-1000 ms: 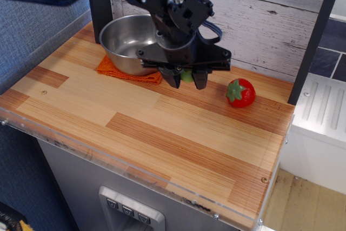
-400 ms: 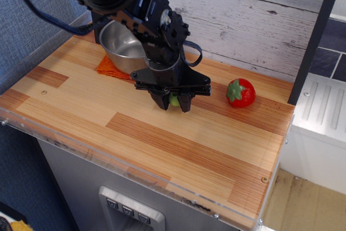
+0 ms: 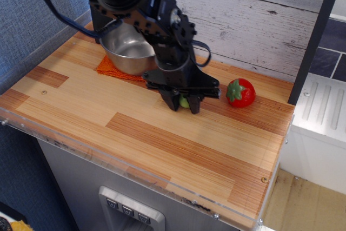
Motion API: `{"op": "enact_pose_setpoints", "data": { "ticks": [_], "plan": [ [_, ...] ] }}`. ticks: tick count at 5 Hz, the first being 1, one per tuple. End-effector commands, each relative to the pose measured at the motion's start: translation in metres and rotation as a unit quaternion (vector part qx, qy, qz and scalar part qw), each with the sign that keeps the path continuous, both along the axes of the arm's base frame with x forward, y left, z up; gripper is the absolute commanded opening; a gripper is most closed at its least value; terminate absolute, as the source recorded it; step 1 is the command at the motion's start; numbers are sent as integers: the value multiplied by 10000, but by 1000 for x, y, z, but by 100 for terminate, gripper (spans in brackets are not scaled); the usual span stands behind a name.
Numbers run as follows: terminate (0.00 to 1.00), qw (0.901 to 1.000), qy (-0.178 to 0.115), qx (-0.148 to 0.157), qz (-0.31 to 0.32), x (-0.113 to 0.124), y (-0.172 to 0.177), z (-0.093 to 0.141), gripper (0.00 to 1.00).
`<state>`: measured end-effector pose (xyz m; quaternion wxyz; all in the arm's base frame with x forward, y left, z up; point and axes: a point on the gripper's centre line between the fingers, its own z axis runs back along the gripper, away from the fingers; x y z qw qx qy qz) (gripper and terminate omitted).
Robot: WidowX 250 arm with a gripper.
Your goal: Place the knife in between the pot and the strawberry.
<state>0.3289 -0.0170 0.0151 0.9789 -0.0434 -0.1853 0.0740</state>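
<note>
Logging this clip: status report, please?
Black gripper low over the wooden counter, shut on lime-green-handled knife. Sits between shiny steel pot and red toy strawberry. Nothing in the way.

pot: shiny steel | strawberry: glossy plastic | table: smooth wood

You see the gripper low over the middle of the bench, fingers closed on the lime-green handle of the knife. The pot sits on an orange cloth near the back left corner; the strawberry lies toward the back right edge.
</note>
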Motion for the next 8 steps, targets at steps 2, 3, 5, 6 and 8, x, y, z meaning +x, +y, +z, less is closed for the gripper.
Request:
{"op": "enact_pose_setpoints", "data": {
  "ticks": [2,3,5,6,8],
  "plan": [
    [0,9998,112,21,192,-13,2,7,100],
    [0,9995,140,47,290,-14,4,9,100],
    [0,9996,25,-52,265,-15,3,24,100],
    [0,9994,-160,-135,288,-15,1,40,100],
    [0,9976,-516,-176,422,-23,-3,82,100]
  ]
}}
